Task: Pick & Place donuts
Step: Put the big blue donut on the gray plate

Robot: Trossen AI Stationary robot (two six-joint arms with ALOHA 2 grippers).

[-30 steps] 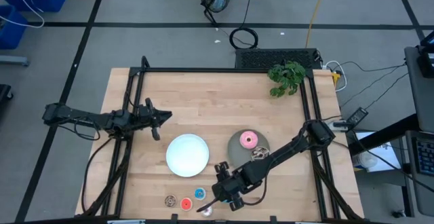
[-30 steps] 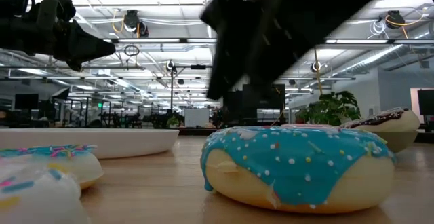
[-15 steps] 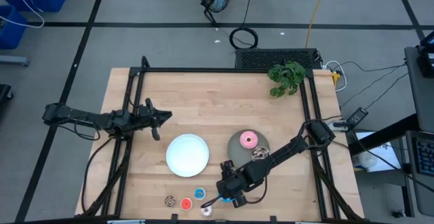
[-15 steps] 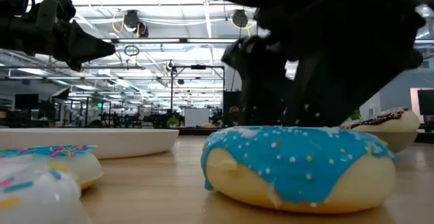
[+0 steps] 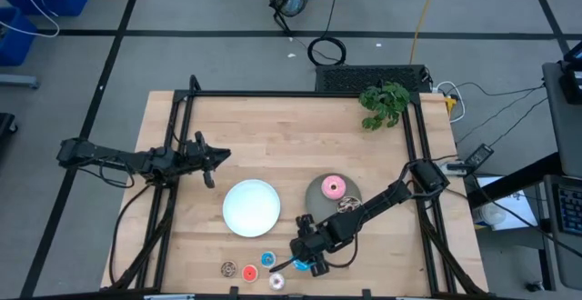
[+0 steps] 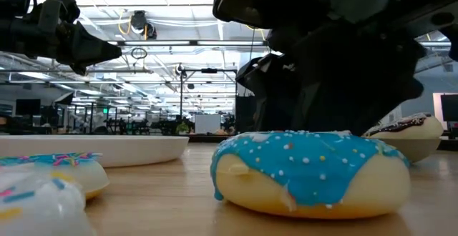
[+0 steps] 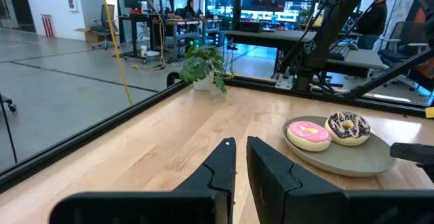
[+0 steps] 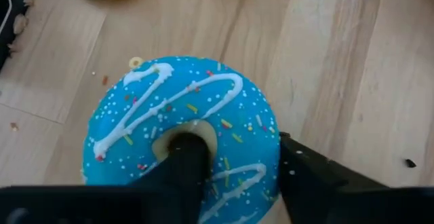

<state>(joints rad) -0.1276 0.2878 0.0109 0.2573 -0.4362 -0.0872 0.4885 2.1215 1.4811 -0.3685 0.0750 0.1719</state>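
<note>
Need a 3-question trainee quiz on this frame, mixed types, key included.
1. True or false: one finger of the right pincer sits in the hole of the blue donut.
2. How many donuts lie on the grey plate?
3. Where is the left pincer? A) over the white plate B) over bare table, near its left edge C) on the plant

Key: 1 true; 2 two, the pink donut and the dark brown donut; 3 B.

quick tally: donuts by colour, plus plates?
Pink donut: 1
Dark brown donut: 1
Large blue donut, right pincer on it: 1
Small brown donut: 1
Small red-orange donut: 1
Small blue donut: 1
Whitish donut: 1
White plate: 1
Grey plate: 1
Total: 7 donuts, 2 plates.
</note>
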